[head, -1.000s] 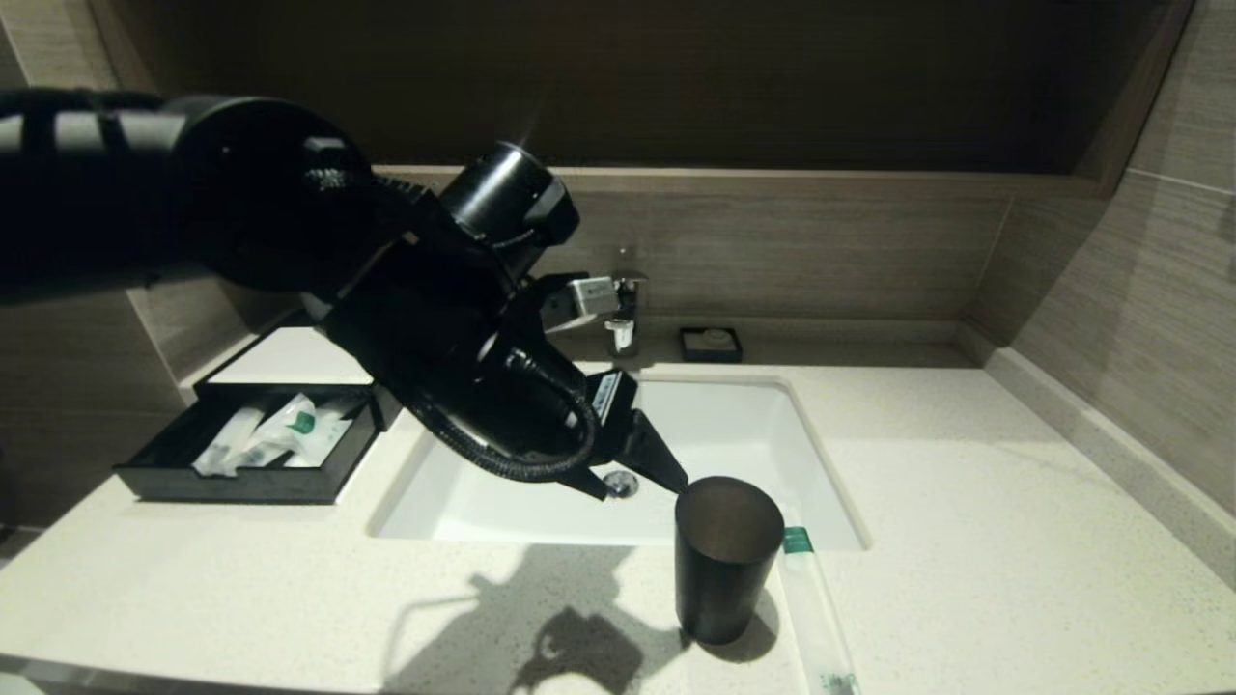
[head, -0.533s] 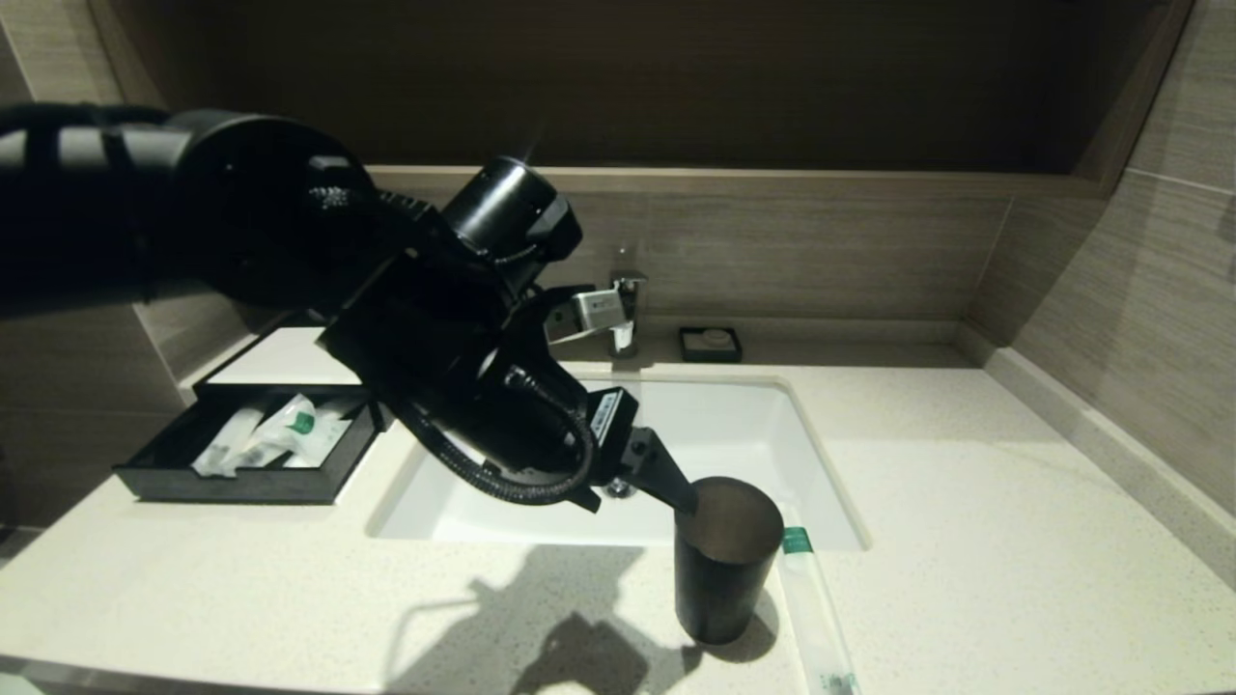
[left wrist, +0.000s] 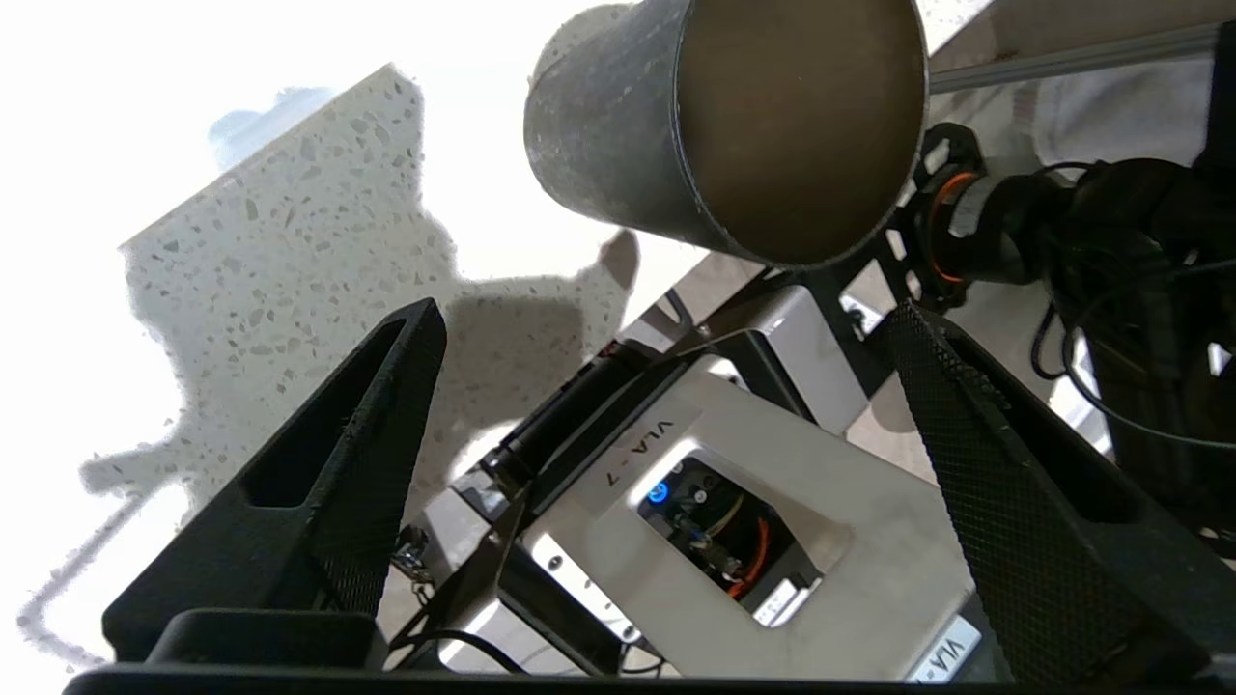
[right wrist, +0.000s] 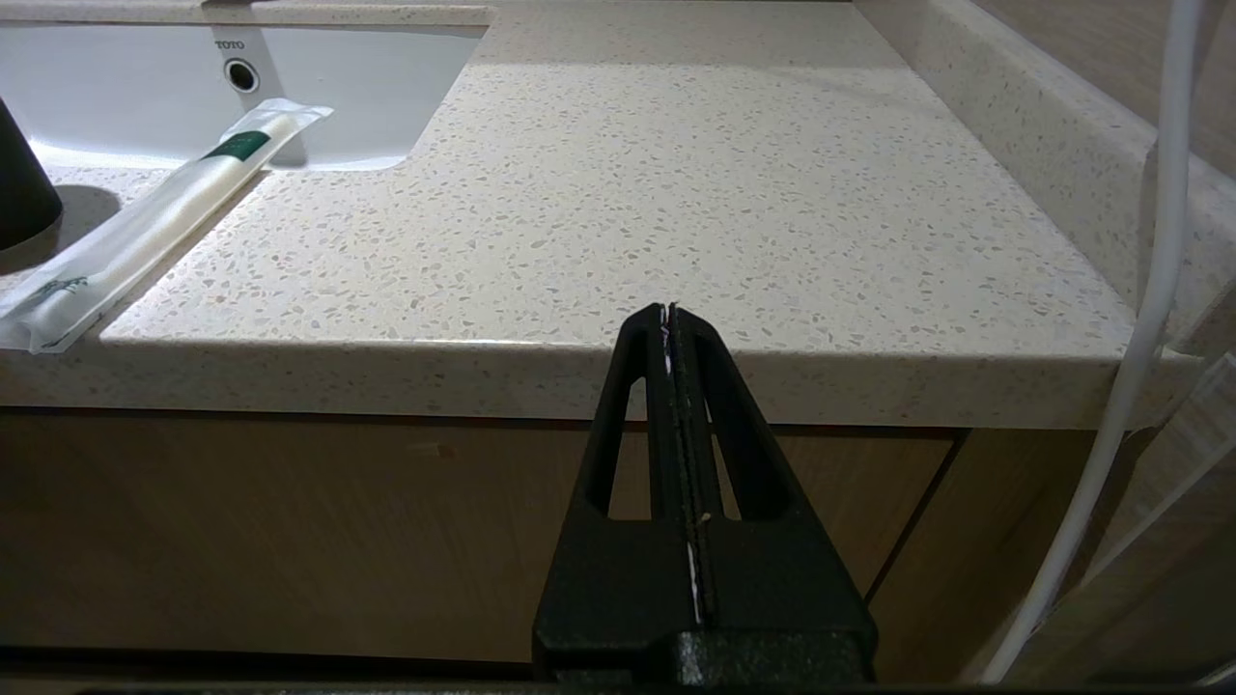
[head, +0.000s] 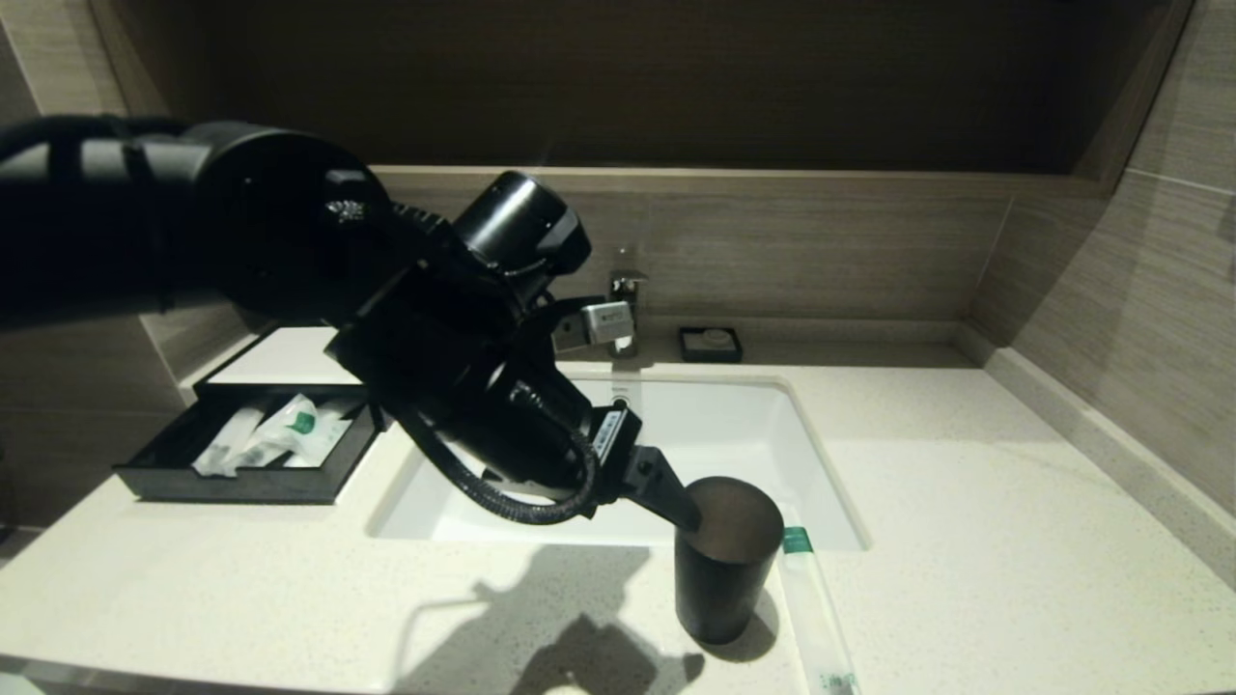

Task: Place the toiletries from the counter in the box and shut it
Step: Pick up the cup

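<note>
Head view, logged left to right. The box (head: pixel 253 439) is seen at 9 o'clock on the desk (head: pixel 966 502), its white top panel toward the wall and its front drawer pulled open; several white sachets (head: pixel 275 436) with a green label are lying inside the drawer. The sink basin (head: pixel 734 425) is set in the desk at centre. The left end effector (head: pixel 688 516) is held over the front edge of the basin, pointing toward 4 o'clock, with one fingertip at the rim of the dark cup (head: pixel 724 560). In the left wrist view its fingers (left wrist: pixel 367 454) are spread wide, released, nothing between them; the cup (left wrist: pixel 734 125) is seen just beyond the tips. One long sachet (head: pixel 816 618) is lying on the desk just beside the cup, at its 3 o'clock side, green label end toward the basin. A small soap dish (head: pixel 711 344) is noted by the wall at 12 o'clock. The right end effector (right wrist: pixel 673 319) is parked in front of the desk's front edge, clenched, empty
</note>
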